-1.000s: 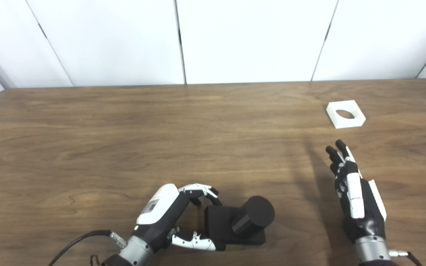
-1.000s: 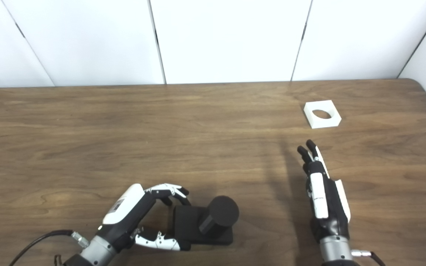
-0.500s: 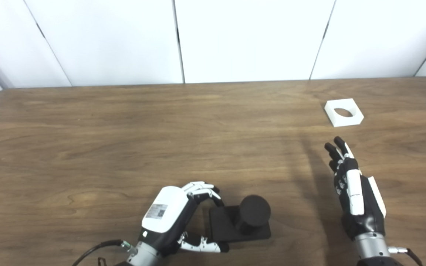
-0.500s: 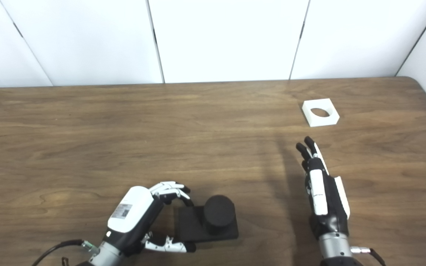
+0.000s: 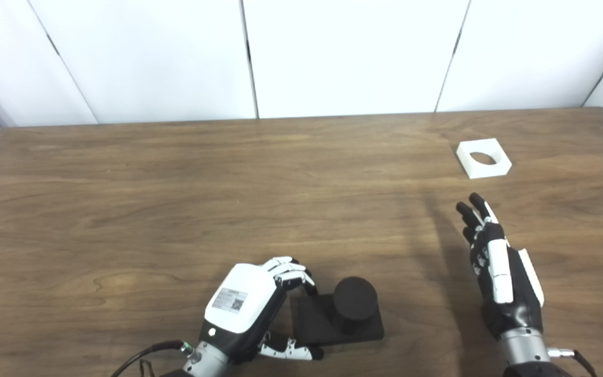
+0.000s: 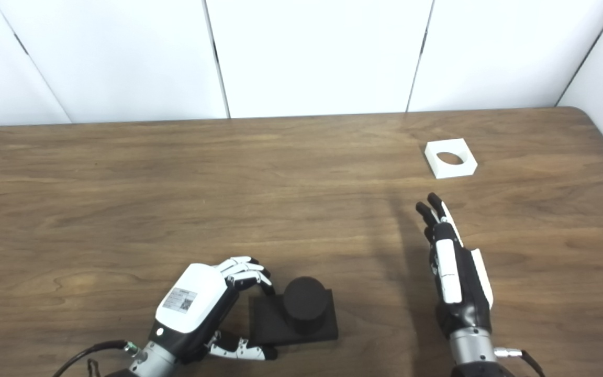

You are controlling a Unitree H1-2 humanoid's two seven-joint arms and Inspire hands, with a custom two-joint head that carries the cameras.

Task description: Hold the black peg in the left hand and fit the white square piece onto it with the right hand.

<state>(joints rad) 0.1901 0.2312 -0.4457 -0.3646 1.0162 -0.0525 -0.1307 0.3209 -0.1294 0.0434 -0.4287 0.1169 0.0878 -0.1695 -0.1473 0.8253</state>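
Observation:
The black peg (image 5: 354,306) is a short round post on a flat square base, standing upright on the table near the front edge. My left hand (image 5: 244,309) grips the base's left side, its fingers (image 5: 291,269) curled over the far corner and its thumb along the near edge. The white square piece (image 5: 483,158), with a round hole through it, lies flat at the far right. My right hand (image 5: 498,272) is open and holds nothing. Its fingers are straight and point away from me, well short of the white piece.
The wooden table (image 5: 176,199) runs back to white wall panels, and its rounded far right corner (image 6: 589,112) is in view. A black cable (image 5: 139,356) trails from my left wrist at the bottom edge.
The peg was tilted to the right a second ago and now stands upright with its base flat. My left hand rolled over with it. The camera shifted slightly; the right hand barely moved.

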